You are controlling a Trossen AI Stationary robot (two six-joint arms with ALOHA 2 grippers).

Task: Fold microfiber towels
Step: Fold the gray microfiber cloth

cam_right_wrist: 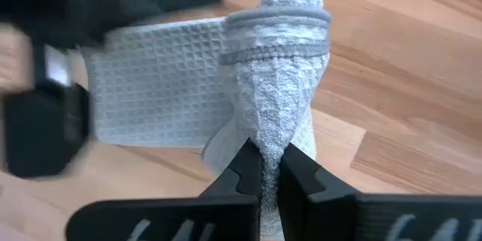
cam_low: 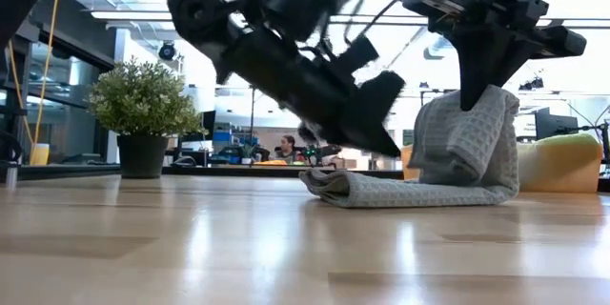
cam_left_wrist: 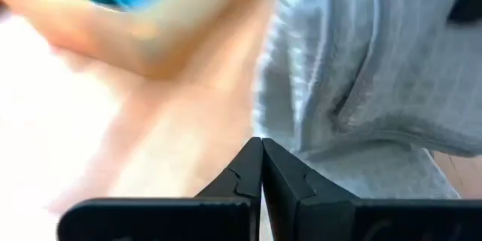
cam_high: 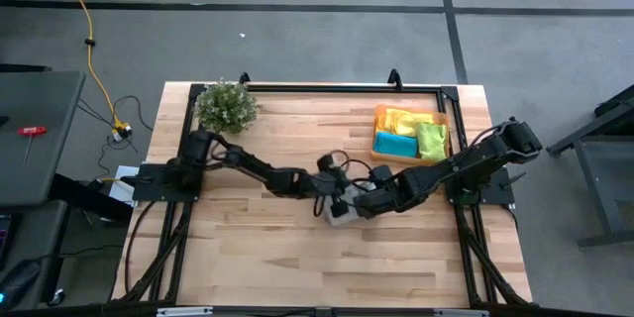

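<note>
Grippers meeting over the grey towel at mid-table

High view: both arms are reaching inward and meeting near the middle of the table (cam_high: pixel 248 248), where the grey towel (cam_high: pixel 340 212) is lying. The orange tray (cam_high: pixel 378 131) at the far right corner is holding yellow, teal and lime green towels.

Low view: the right gripper (cam_low: pixel 483 91) is pinching a bunched corner of the grey towel (cam_low: pixel 457 152) and holding it up, while the rest is lying folded on the wood. The left gripper (cam_low: pixel 386 143) is angling down just beside the cloth. A plant (cam_low: pixel 143 105) is standing at the left.

Left wrist view: the left gripper (cam_left_wrist: pixel 261 154) is showing its fingers pressed together, gripping nothing, with grey cloth just ahead.

Right wrist view: the right gripper (cam_right_wrist: pixel 263 167) is clamping a gathered fold of towel between its fingers.
</note>
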